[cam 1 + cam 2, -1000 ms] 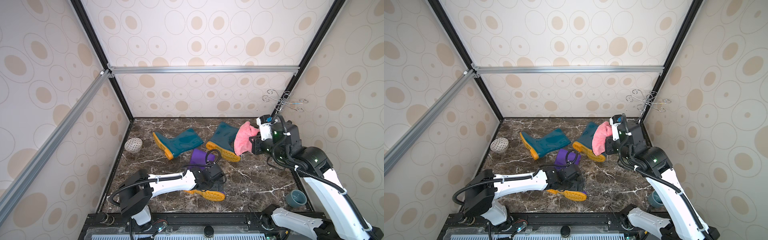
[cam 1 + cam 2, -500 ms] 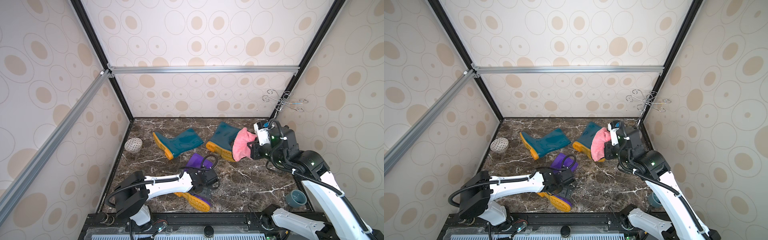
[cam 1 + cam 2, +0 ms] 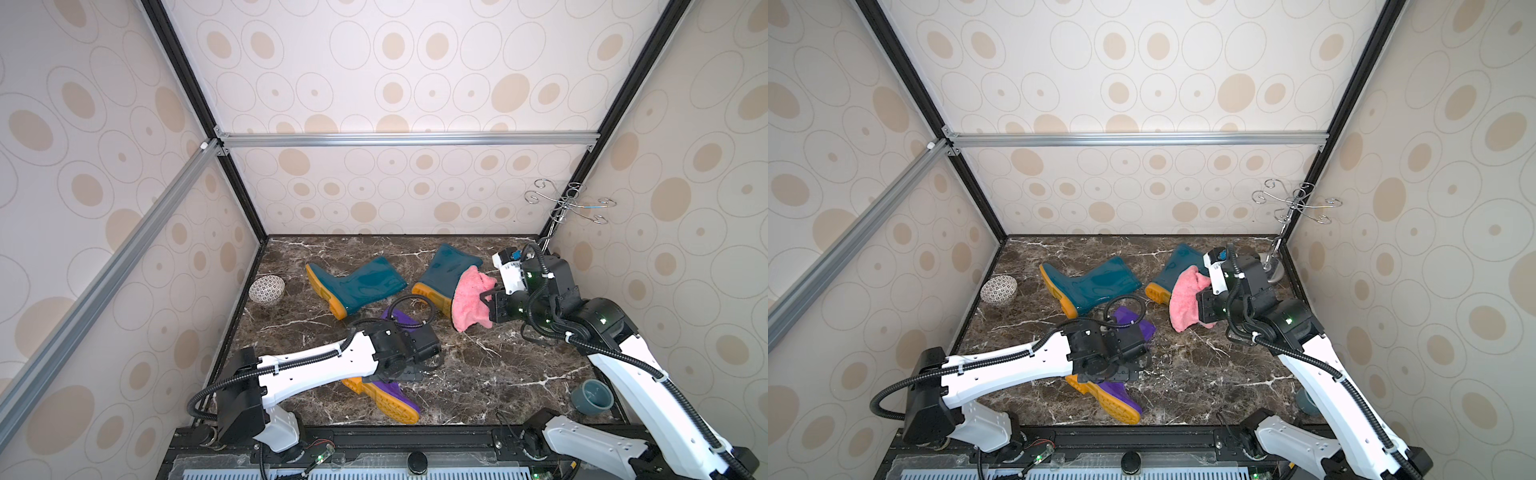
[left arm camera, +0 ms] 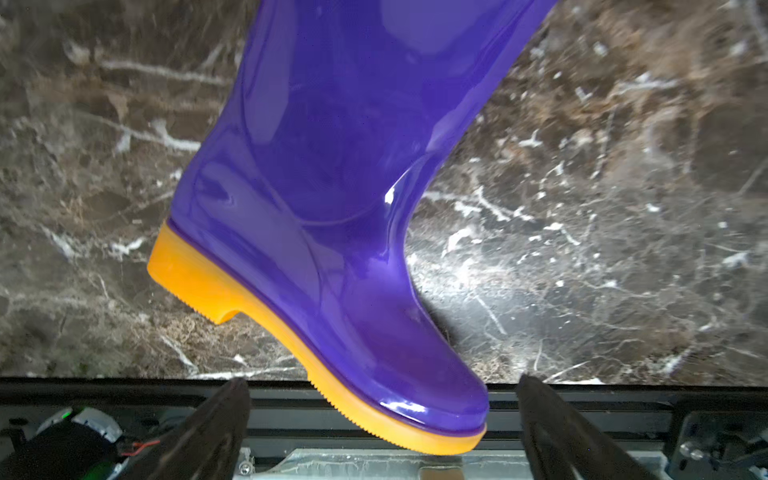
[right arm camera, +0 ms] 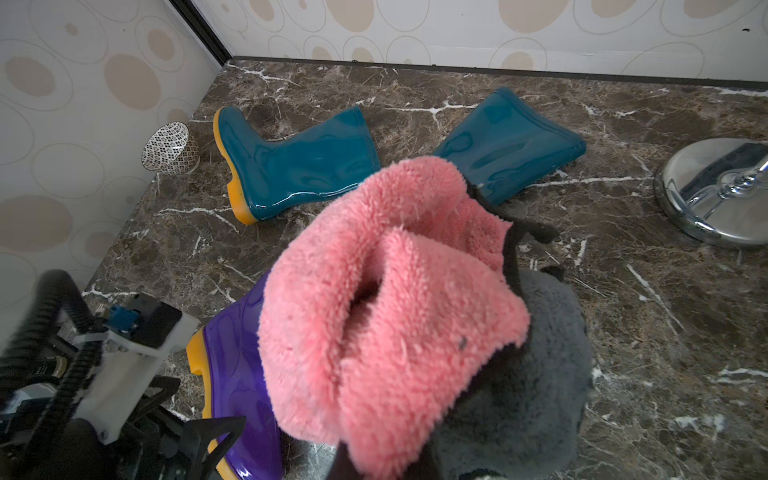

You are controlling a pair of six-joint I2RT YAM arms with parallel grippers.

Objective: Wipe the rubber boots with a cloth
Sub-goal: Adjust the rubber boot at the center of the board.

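While the pink cloth (image 5: pixel 395 311) hides the jaws of the right gripper (image 3: pixel 487 302), clamped on it, and part of a teal boot (image 3: pixel 449 266), the left gripper (image 4: pixel 382 380) hangs spread over the purple boot (image 4: pixel 332 187), its shaft cropped.

Both top views look down from high above the worktop's (image 3: pixel 498 365) near edge, covering it whole. The wrist views sit close; both show the purple boot (image 4: pixel 332 187).

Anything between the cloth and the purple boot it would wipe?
Yes: the left gripper hangs open over the purple boot, its wrist covering the boot's middle in both top views. The right gripper holds the cloth off to the side.
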